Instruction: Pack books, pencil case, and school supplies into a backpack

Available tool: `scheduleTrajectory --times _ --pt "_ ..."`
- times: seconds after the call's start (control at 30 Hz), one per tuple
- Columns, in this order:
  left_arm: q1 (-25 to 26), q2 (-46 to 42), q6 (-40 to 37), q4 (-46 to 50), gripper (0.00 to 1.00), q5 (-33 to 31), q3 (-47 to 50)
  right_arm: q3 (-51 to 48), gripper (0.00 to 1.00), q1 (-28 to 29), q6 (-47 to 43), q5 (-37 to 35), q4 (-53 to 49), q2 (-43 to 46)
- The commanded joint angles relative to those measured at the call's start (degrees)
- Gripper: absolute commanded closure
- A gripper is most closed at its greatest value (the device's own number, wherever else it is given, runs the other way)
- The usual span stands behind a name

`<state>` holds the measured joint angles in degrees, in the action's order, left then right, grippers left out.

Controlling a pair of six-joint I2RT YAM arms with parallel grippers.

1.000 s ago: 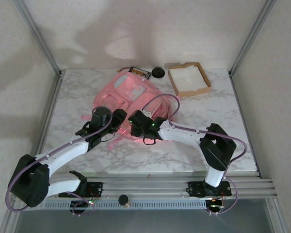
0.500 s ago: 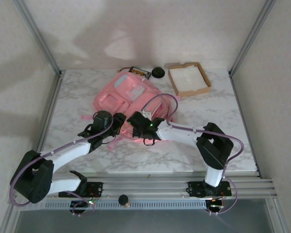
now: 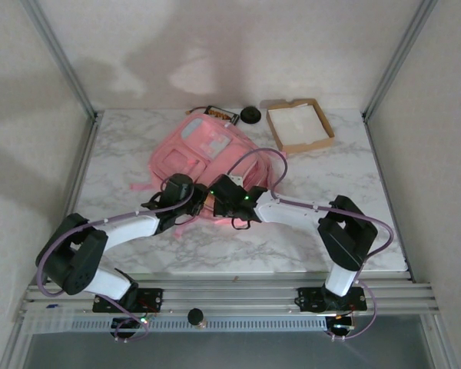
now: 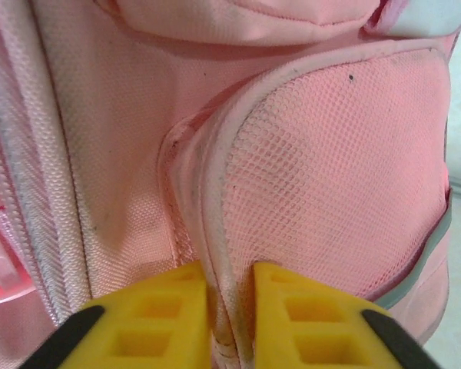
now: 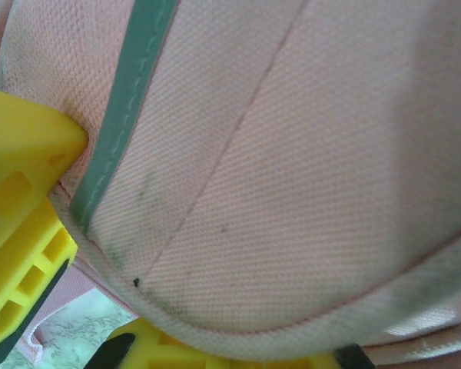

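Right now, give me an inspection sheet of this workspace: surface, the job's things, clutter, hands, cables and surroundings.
Surface: white marbled tabletop, no spills seen.
Job's things: large soft pink fabric backpack lying mid-table; dark flat book poking out behind its far edge.
Clutter: shallow cardboard tray with white lining at the far right; small black round object beside the book.
Hands: left hand pinched on the trim of the backpack's mesh pocket; right hand has backpack fabric between its fingers, clamp uncertain.
Cables: purple cable loops from the right arm over the backpack.
Surroundings: aluminium frame posts and pale walls.
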<state>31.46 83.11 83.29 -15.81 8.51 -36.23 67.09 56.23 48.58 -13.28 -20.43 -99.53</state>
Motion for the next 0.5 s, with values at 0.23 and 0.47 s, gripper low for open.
scheduleTrajectory --times 0.23,0.47 --pt "-3.7 -1.5 -4.2 10.0 1.0 -8.7 -0.2 -3.4 1.0 -10.3 -8.1 -2.4 -4.4 8.1" --pt "-11.0 -8.7 -12.8 18.2 1.0 -10.4 3.7 0.0 1.0 -18.1 -20.1 1.6 -2.9 6.7"
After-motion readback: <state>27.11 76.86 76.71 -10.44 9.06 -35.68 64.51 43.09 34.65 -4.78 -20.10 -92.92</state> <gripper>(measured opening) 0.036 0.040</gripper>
